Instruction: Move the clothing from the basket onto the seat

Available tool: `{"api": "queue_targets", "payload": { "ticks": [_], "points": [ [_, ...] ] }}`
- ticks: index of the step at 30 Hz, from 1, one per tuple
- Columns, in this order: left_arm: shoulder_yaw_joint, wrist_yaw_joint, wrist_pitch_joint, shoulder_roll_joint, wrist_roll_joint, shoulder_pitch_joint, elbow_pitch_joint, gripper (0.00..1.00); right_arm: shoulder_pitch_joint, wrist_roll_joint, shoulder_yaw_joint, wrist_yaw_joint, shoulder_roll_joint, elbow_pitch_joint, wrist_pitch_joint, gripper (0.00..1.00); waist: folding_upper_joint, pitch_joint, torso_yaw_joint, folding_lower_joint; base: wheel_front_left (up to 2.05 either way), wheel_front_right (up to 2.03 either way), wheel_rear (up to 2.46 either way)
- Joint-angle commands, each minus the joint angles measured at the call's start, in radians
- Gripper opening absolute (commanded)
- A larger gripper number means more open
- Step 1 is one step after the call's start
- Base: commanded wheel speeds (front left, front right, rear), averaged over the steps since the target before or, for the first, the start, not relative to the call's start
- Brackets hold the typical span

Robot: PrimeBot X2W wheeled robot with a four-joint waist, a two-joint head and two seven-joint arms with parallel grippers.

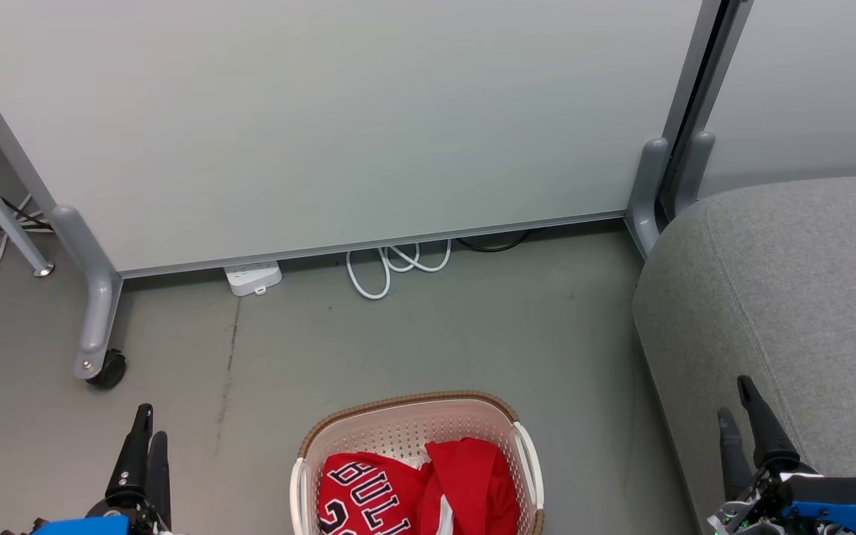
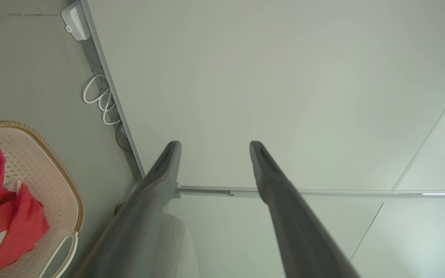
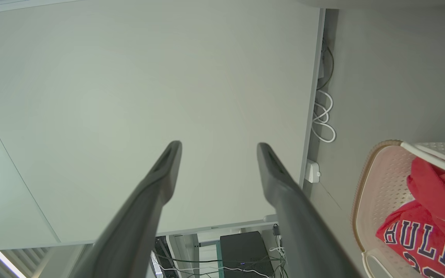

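Observation:
The cream basket [image 1: 406, 403] with a brown rim stands on the floor at the bottom centre. The red clothing [image 1: 413, 490] lies inside it: a jersey [image 1: 365, 494] with "BULLS" lettering and a second red garment [image 1: 472, 472] bunched beside it. The grey seat [image 1: 792, 282] fills the right side. My left gripper [image 1: 150, 427] hangs open to the left of the basket, empty. Over the seat's front edge, my right gripper [image 1: 734, 397] has its fingers apart and holds nothing. The left wrist view shows my left gripper [image 2: 213, 146], the basket [image 2: 41, 162] and the clothing [image 2: 6, 216]. The right wrist view shows my right gripper [image 3: 218, 146], the basket [image 3: 381, 181] and the clothing [image 3: 419, 231].
A pale partition wall [image 1: 339, 126] closes off the far side. Its grey foot with a black caster [image 1: 105, 368] juts out at the left. A white power strip [image 1: 253, 277] and a coiled white cable [image 1: 391, 267] lie at its base. Bare grey floor [image 1: 435, 334] lies between wall and basket.

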Motion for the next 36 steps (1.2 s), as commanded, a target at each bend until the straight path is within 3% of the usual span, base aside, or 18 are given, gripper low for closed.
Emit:
{"api": "queue_targets", "payload": {
  "ticks": [1, 10, 36],
  "points": [
    [-0.007, -0.001, -0.011, 0.007, 0.008, -0.017, -0.018, 1.00, -0.020, -0.008, 0.003, 0.000, -0.001, -0.017, -0.009, 1.00, 0.0000, 0.000, 0.000, 0.0000, 0.00, 0.00, 0.00],
    [-0.018, -0.001, -0.056, 0.009, 0.104, -0.036, -0.029, 1.00, -0.024, -0.106, 0.006, 0.000, -0.002, -0.032, -0.055, 1.00, 0.0000, 0.003, 0.001, 0.0000, 0.00, 0.00, 0.00],
    [-0.148, 0.064, -0.163, 0.013, 0.642, -0.063, -0.101, 1.00, -0.023, -0.620, 0.080, 0.000, -0.023, -0.086, -0.162, 1.00, 0.0000, 0.005, 0.003, 0.0000, 0.00, 0.00, 0.00]
  ]
}}
